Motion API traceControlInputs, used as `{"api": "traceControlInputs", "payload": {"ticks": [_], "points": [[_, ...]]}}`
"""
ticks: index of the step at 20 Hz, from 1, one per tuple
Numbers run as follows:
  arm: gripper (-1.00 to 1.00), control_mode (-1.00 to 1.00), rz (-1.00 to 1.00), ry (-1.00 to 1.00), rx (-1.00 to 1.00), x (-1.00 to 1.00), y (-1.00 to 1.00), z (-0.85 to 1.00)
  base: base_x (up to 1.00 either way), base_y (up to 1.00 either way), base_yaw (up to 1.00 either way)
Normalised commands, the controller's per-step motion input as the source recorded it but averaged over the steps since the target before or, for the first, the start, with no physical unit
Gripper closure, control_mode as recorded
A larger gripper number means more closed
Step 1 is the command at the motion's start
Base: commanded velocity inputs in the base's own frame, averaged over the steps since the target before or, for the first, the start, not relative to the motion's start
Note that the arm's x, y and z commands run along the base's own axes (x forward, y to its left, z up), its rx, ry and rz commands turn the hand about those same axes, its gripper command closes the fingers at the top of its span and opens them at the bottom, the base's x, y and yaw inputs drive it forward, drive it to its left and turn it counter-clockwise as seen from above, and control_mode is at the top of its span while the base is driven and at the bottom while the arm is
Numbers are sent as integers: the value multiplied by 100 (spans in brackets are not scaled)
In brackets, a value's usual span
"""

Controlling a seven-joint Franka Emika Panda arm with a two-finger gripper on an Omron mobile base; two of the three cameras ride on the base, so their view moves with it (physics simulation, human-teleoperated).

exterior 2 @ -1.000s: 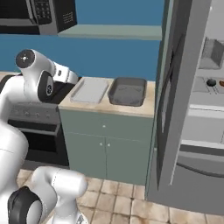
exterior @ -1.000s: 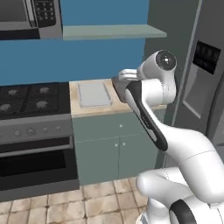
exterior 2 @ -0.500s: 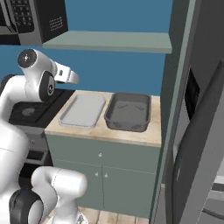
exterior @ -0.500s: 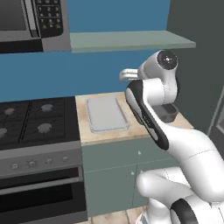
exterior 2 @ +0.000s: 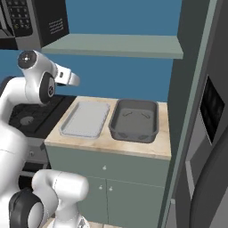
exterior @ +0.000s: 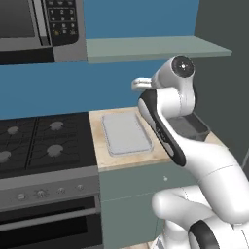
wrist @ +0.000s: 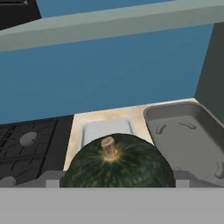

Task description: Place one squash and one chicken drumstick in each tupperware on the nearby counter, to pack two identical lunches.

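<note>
A round dark-green squash (wrist: 117,165) with a tan stem sits close up in the hand view, and my gripper (wrist: 118,180) is shut on it, a grey fingertip showing at each side. Beyond it, on the beige counter (exterior 2: 133,146), lie both tupperware containers. The shallow pale one (exterior 2: 85,119) (exterior: 125,133) (wrist: 107,127) is on the left. The deeper dark grey one (exterior 2: 133,120) (exterior: 188,127) (wrist: 189,136) is on the right. Both look empty. My hand hovers above the counter's left end. The chicken drumstick is out of view.
A black stove (exterior: 44,141) adjoins the counter on the left, with a microwave (exterior: 34,24) above it. A grey-green wall shelf (exterior 2: 116,46) hangs over the containers. A tall dark fridge (exterior 2: 205,116) stands beyond a tall grey-green panel at the counter's right end.
The whole picture has shifted and grown: the base has driven closer to the counter, so both containers now sit nearer. The arm keeps its pose and the grip on the squash is unchanged.
</note>
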Motion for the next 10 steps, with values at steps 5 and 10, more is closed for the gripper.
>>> {"api": "traceControlInputs", "payload": {"ticks": [5,10], "points": [[100,-100,0,5,0,35,4,-70,0,0,0],[100,-100,0,21,0,47,0,-75,0,0,0]]}}
